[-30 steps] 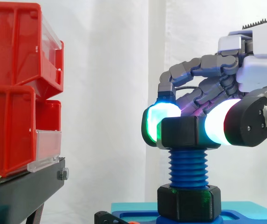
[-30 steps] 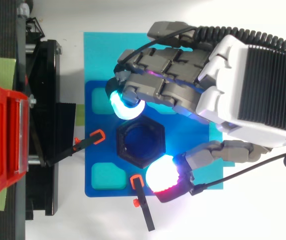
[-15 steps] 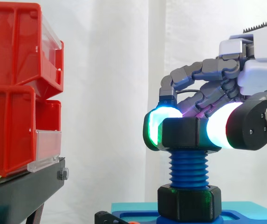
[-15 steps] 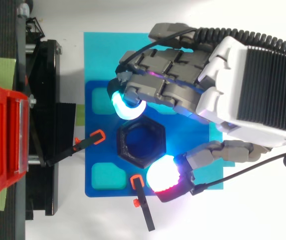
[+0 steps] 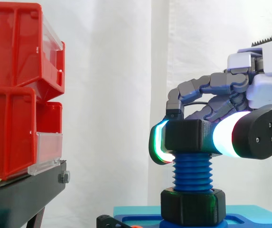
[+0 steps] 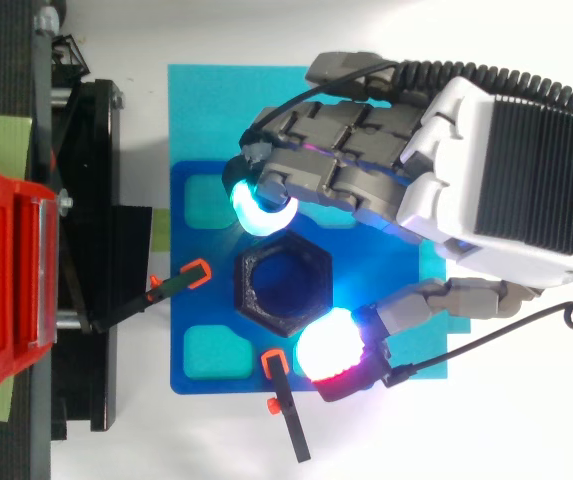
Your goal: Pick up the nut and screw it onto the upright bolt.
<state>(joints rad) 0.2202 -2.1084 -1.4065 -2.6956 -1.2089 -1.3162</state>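
side view | fingers (image 5: 223, 135) pinch nut (image 5: 189, 135) | lower on bolt (image 5: 192, 173) than before

No legible text, labels, numbers or signs in either view; red bins (image 5: 12, 95), nut (image 5: 190, 135), bolt (image 5: 192, 173), blue base plate (image 6: 198, 300) and hand (image 6: 506, 180) carry no marking that can be read.
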